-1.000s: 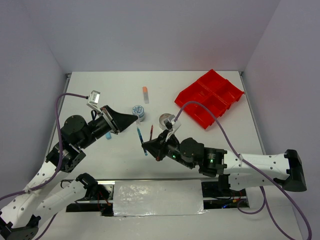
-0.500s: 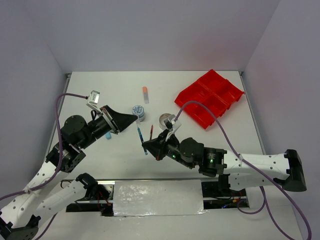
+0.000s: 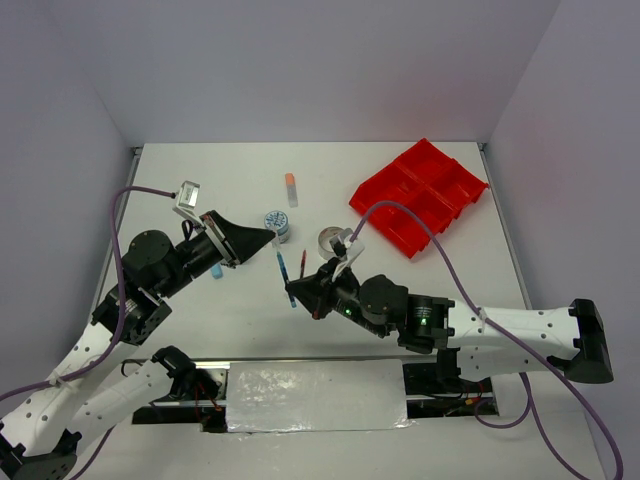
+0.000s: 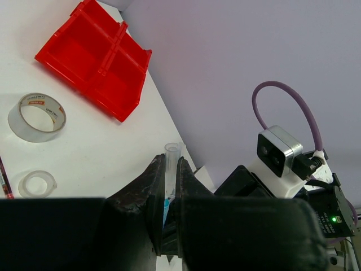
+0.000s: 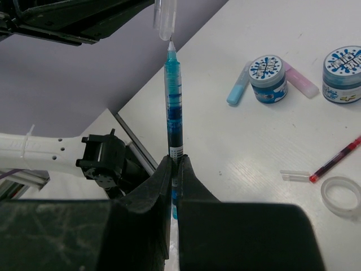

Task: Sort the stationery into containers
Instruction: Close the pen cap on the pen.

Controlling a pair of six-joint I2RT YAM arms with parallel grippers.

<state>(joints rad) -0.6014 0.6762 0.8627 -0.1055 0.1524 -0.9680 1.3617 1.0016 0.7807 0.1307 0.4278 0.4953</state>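
**A:** Blue pen (image 5: pixel 174 107): where is it?

**B:** Pinched low on its barrel by the right gripper (image 5: pixel 174 164), whose fingers are closed tight on it. It stands straight up the middle of the right wrist view. Its tip sits right at the mouth of a clear cap (image 5: pixel 164 17) at the top edge; whether they touch, I cannot tell.

**A:** And the cap?

**B:** Clamped between the nearly closed fingers of the left gripper (image 4: pixel 167 169).

**A:** The tray (image 3: pixel 418 192)?

**B:** Upper right of the top view, well apart. Only red floor shows in its compartments.

**A:** Arms?

**B:** The left one reaches in from the left, the right one from lower right. The grippers meet mid-frame.
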